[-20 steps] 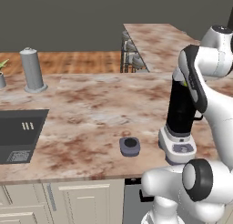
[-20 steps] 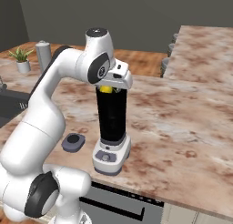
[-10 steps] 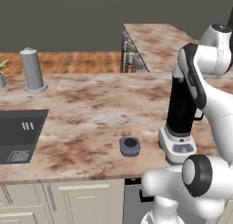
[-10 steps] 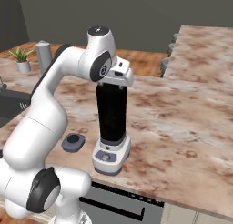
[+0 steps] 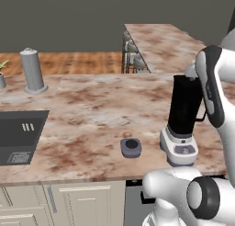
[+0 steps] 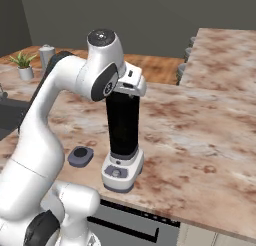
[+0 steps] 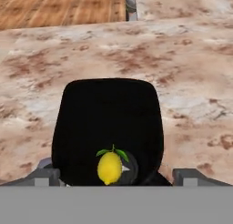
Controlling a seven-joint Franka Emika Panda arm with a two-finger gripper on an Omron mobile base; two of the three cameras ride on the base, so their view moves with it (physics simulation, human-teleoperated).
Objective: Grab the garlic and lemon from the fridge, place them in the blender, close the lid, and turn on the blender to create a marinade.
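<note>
Lid [image 5: 131, 147] off the jar, flat on the counter [image 5: 92, 110] near its front edge, just left of the blender [image 5: 183, 119]. Blender upright by that same front edge, jar mouth uncovered. Lemon [image 7: 109, 167] down inside the jar, seen from straight above. Something pale beside the lemon, perhaps the garlic, too hidden to call. Gripper [image 6: 131, 88] above the jar mouth, jaws spread wide, empty. Judged: lemon delivered, garlic uncertain; left to do: lid onto jar, front button pressed.
</note>
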